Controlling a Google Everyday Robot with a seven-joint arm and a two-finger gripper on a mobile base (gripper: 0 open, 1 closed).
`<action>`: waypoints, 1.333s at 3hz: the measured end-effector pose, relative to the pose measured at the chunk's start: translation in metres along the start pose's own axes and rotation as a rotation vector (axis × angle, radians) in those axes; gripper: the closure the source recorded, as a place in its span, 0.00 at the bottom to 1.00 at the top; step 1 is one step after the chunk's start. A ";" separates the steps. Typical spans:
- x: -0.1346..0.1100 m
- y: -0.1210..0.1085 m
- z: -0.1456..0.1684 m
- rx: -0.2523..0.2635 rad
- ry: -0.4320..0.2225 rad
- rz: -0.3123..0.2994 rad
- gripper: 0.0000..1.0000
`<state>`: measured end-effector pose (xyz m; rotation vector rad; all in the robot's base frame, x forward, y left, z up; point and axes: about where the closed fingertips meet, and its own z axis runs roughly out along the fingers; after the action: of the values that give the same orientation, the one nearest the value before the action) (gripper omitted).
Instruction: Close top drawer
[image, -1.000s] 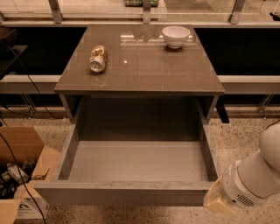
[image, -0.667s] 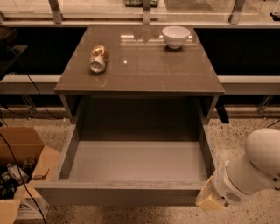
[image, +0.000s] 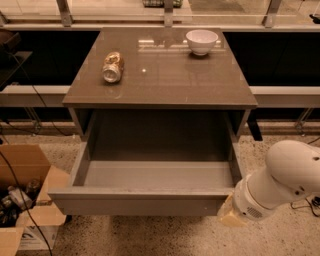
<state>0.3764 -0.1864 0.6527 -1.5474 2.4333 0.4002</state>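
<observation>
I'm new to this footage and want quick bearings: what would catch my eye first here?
The top drawer stands pulled far out, filling the middle of the view. The robot's white arm shows at lower right, its gripper beside the drawer's front right corner. On the cabinet top sit a tipped can at left and a white bowl at back right.

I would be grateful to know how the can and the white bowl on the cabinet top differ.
The silvery-brown metal can lies on its side, left of centre; the round white ceramic bowl stands upright at the back right. The can is mottled, the bowl plain white. Both rest on the grey-brown cabinet top, above the open grey-brown top drawer. The robot's tool is low, beside the drawer front's right end.
</observation>
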 end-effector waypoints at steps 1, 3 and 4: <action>-0.006 -0.026 0.010 0.013 -0.008 -0.005 1.00; -0.021 -0.039 0.002 0.103 -0.054 -0.018 1.00; -0.051 -0.076 -0.016 0.240 -0.135 -0.048 1.00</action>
<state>0.4656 -0.1798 0.6771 -1.4254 2.2444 0.1884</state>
